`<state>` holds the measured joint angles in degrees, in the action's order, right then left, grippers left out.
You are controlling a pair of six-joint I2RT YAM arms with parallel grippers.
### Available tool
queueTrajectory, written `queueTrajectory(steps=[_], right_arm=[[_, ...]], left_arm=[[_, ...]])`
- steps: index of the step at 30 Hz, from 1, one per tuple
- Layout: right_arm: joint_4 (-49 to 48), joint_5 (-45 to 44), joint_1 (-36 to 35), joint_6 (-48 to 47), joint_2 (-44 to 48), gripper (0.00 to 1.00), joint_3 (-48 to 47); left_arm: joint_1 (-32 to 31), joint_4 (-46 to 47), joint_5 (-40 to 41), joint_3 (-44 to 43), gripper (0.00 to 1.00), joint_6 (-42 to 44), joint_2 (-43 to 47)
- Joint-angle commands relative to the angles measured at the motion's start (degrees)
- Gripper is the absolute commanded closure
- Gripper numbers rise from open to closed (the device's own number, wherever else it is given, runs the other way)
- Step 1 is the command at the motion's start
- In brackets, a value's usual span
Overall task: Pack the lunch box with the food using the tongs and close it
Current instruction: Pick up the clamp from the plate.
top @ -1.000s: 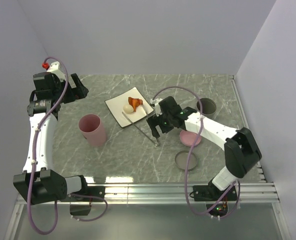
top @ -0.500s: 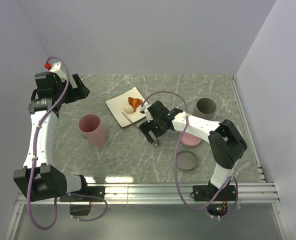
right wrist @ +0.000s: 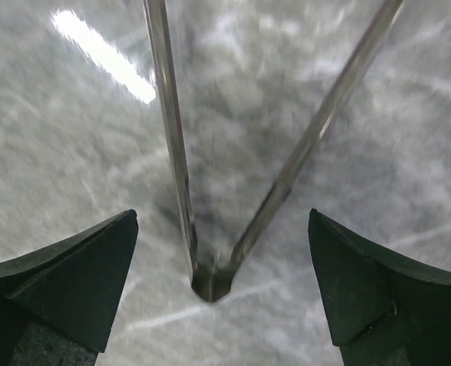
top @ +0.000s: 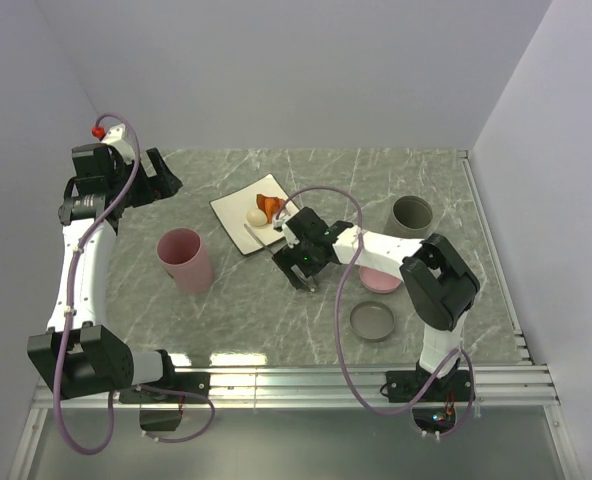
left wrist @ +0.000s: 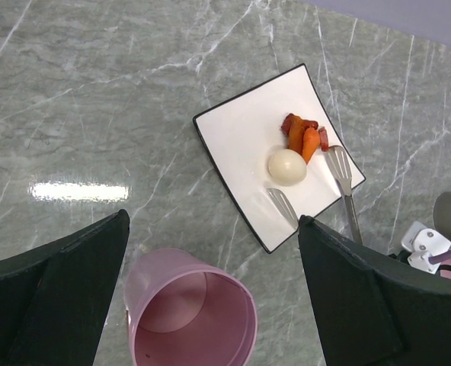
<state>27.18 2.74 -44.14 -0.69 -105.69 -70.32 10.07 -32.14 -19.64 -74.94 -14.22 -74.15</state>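
Note:
The white square plate (top: 238,205) holds the food: a white egg (top: 254,216) and orange-brown pieces (top: 269,206). The left wrist view shows the same egg (left wrist: 286,166) and pieces (left wrist: 305,139). The silver tongs (top: 262,239) lie with both tips on the plate, arms trailing toward me. My right gripper (top: 301,266) hovers open over their joined end (right wrist: 210,284), a finger on either side and neither touching, right gripper (right wrist: 222,219). My left gripper (top: 162,176) hangs open high at the back left, left gripper (left wrist: 214,221). The low pink lunch box (top: 381,280) is partly under my right arm.
A tall pink cup (top: 183,260) stands left of the plate, and it also shows in the left wrist view as the pink cup (left wrist: 191,320). A grey cup (top: 412,214) stands at the back right. A grey round lid (top: 373,321) lies near the lunch box. Walls close in on three sides.
My right gripper has come down and a little left to the tongs' joined end, its arm folding in. The left arm has barely shifted. Both grippers stayed open.

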Motion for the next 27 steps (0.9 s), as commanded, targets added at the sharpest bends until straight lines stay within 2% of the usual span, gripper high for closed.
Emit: queueTrajectory(steps=[1,10,27], right_arm=[[-7.3,-1.5,-0.4,0.6,0.7,0.0,1.0],[-10.3,-1.5,-0.4,2.5,-2.2,0.0,-0.5],[-10.0,-4.9,-1.0,3.8,-7.5,0.01,-3.4]], left_arm=[[0.1,1.6,-1.6,-0.8,0.01,0.6,-0.2],[0.0,1.7,-1.5,-0.4,0.01,1.1,0.1],[0.0,2.0,-2.8,0.9,0.01,1.6,0.2]])
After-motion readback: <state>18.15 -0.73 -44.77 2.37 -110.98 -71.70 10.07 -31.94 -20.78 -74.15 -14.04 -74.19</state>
